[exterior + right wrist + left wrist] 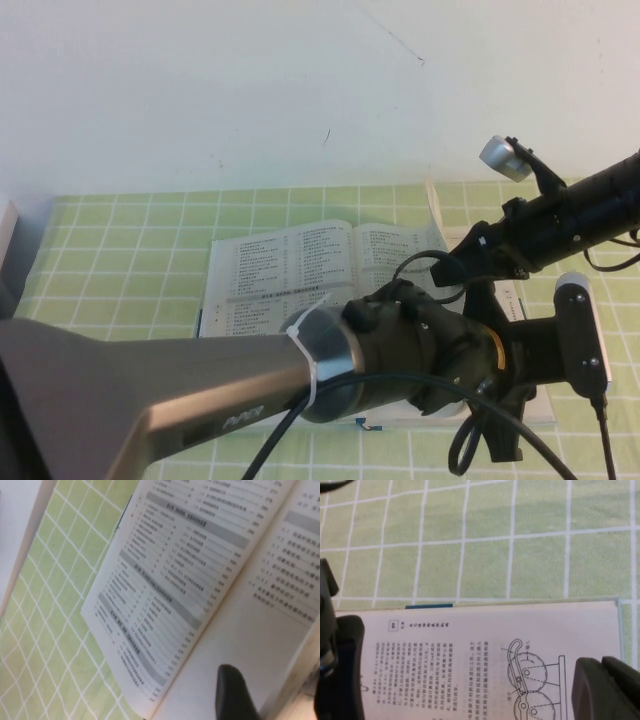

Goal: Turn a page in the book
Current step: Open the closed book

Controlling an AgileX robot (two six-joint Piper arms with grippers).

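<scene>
Behind your table stands a plain white wall (250, 90), and the table itself wears a green cloth (120, 250) ruled with white squares. On that cloth, near the middle of the high view, you have the book (290, 265) lying open, its white pages full of black print, one leaf (436, 215) standing up at the right side of the spread. Your left arm (150, 390) crosses the foreground from about 8 o'clock toward the centre and hides the near half of the volume; the left gripper (470, 690) hovers over a page bearing text and a line diagram, its dark fingers (600, 690) set apart with bare paper between them, clamped on nothing, with the page's outer edge and a sliver of dark-blue cover just beyond. From the high view you cannot make out its fingertips, which lie under the arm's own bulk. Your right arm (570, 215) comes in from about 3 o'clock and ends at the book's right edge, beside the raised leaf. The right gripper (240, 692) shows only one dark finger over the right-hand page, but it is partly spread; the listing page (165, 590) lies past it, sloping toward the cloth
</scene>
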